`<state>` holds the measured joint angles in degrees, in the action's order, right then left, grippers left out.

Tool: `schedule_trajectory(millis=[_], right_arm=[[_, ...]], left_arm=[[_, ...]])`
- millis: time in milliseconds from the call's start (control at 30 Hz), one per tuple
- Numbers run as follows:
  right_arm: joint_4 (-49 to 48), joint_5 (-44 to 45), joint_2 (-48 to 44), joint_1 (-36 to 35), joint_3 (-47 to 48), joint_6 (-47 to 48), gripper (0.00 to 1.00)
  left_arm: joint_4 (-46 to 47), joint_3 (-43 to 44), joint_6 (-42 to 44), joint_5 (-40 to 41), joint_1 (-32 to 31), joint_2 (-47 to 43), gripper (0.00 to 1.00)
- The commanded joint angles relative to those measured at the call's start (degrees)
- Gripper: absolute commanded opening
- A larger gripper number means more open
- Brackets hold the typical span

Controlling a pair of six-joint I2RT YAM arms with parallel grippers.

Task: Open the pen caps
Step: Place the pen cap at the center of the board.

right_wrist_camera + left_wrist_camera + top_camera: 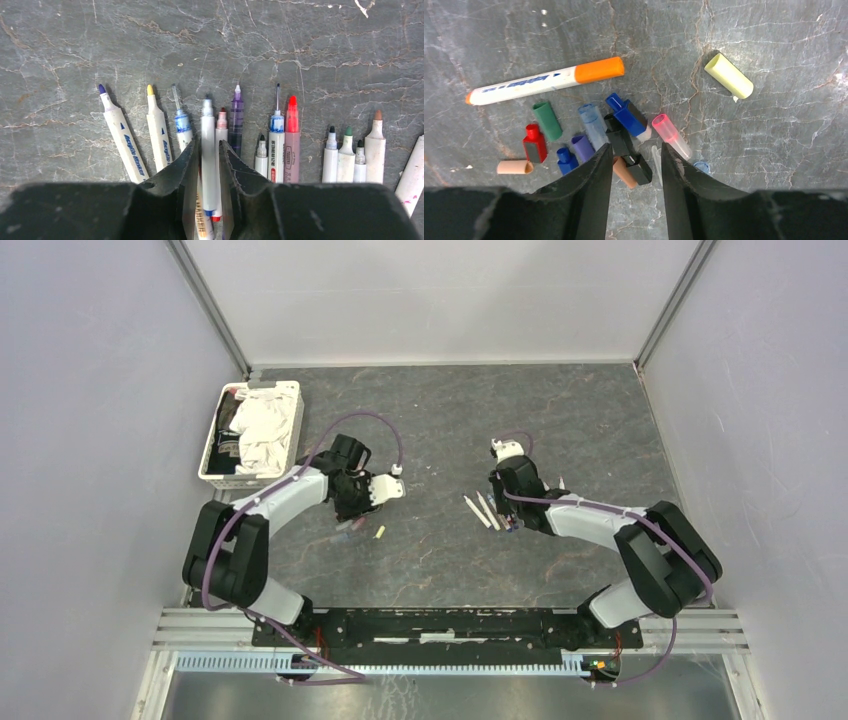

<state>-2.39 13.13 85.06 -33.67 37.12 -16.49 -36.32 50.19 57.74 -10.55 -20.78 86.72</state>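
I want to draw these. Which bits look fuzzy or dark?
Left wrist: caps sharp, end effector dark, nearly featureless up close. Right wrist: pens crisp, faint shadows. Top: even light, pens tiny.

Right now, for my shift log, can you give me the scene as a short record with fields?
Left gripper: open, over the loose caps
Right gripper: open, a white pen between the jaws
Pen caps: scattered on the table, off the pens
Yellow cap: lies apart from the cluster
Orange cap: on one end of a marker
Pens: in a row, tips bare
Basket: holds cloth, far left of the table
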Motion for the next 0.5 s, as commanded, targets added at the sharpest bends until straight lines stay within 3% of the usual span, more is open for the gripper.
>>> schedule_trajectory(millis=[0, 67, 233, 267, 367, 467], right_arm=[[-0.8, 1.1, 0.7, 0.5, 0.6, 0.9, 0.28], [-0.3, 1.3, 0.6, 0.6, 1.2, 1.2, 0.31], [1.3, 3.0, -1.5, 0.5, 1.8, 0.9, 0.35], [1.6, 3.4, -2.7, 0.5, 2.1, 0.7, 0.35], [2.2, 3.1, -5.3, 0.1, 4.1, 0.2, 0.37], [3.4, 3.5, -5.7, -1.6, 9.0, -0.2, 0.38]], left_arm=[[-2.5, 4.8, -3.6, -1.8, -0.1, -3.7, 0.49], [-4.0, 6.6, -4.8, -2.6, -0.1, -4.7, 0.55], [-9.9, 13.8, -9.1, -5.2, 1.3, -6.2, 0.57], [-10.7, 15.2, -9.8, -5.8, 1.9, -6.6, 0.70], [-13.4, 20.2, -11.9, -6.6, 4.2, -7.7, 0.92], [-16.1, 26.2, -14.0, -8.5, 7.7, -8.1, 0.99]])
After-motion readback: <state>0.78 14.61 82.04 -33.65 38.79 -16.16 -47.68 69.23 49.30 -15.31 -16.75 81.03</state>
